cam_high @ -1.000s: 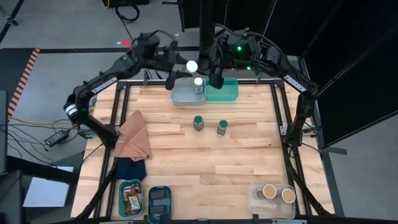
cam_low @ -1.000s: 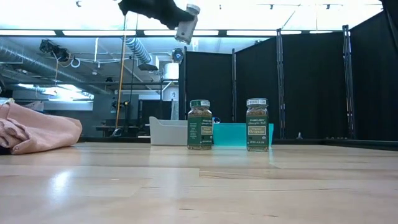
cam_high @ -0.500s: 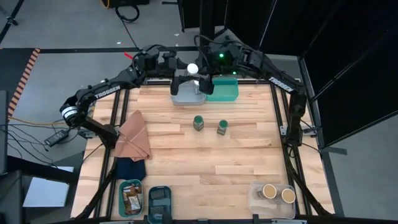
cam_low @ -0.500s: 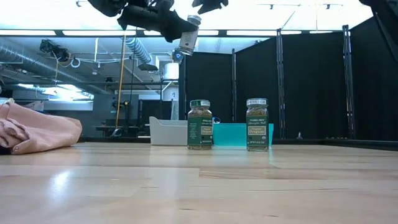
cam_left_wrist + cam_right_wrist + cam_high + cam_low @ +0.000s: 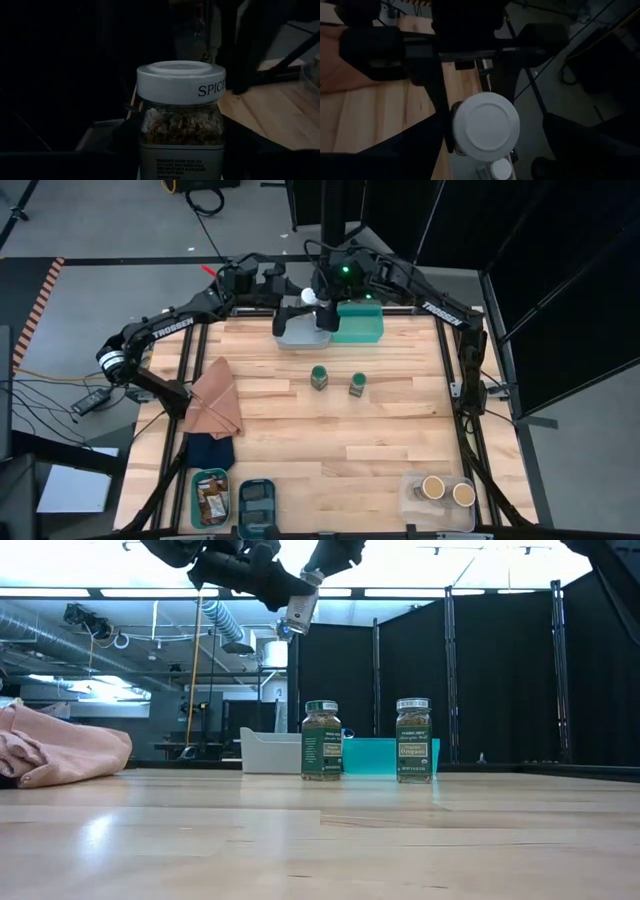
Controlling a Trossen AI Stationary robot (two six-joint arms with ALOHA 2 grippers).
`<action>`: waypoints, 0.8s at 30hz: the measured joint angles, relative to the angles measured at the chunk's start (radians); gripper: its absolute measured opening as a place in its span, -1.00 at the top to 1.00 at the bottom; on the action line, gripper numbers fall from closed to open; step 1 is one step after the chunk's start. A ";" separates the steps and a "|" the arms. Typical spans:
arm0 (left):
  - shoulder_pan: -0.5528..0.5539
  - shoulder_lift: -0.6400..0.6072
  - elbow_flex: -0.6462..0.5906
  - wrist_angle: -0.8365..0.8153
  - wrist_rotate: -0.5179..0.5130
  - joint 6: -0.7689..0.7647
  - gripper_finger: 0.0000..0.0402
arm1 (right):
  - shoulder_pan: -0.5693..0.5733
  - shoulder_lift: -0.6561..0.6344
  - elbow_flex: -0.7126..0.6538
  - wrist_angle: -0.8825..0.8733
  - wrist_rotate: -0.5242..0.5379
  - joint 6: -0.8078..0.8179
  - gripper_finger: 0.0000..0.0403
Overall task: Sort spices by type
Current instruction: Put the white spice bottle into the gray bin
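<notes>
One white-lidded jar (image 5: 309, 296) hangs tilted above the grey bin (image 5: 290, 335), clamped in the left end effector (image 5: 297, 298), lid toward the right end effector (image 5: 325, 302), seemingly spread open just beside it.

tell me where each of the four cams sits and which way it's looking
High: overhead, straight down; both arms over the grey bin.
Low: table height, looking level at the green-lidded jars; arms enter from above.
Left wrist: on the left arm, facing its held white-lidded jar.
Right wrist: on the right arm, above that lid.
All four share this jar.
</notes>
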State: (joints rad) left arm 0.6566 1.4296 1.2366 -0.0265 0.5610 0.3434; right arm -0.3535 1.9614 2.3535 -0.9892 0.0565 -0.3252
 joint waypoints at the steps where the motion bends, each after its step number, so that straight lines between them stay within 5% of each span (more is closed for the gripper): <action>1: -0.004 0.000 0.000 -0.003 0.001 0.015 0.00 | -0.003 0.000 0.000 -0.004 -0.002 0.000 -0.72; 12: -0.028 0.001 0.000 -0.015 -0.016 0.042 0.00 | -0.011 0.032 0.000 -0.057 -0.028 -0.021 -0.68; 24: -0.049 0.006 0.000 -0.011 -0.092 0.041 0.00 | -0.015 0.032 0.002 -0.063 -0.029 -0.097 -0.29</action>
State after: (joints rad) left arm 0.6071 1.4356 1.2364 -0.0374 0.4693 0.3846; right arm -0.3687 1.9938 2.3558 -1.0518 0.0272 -0.4221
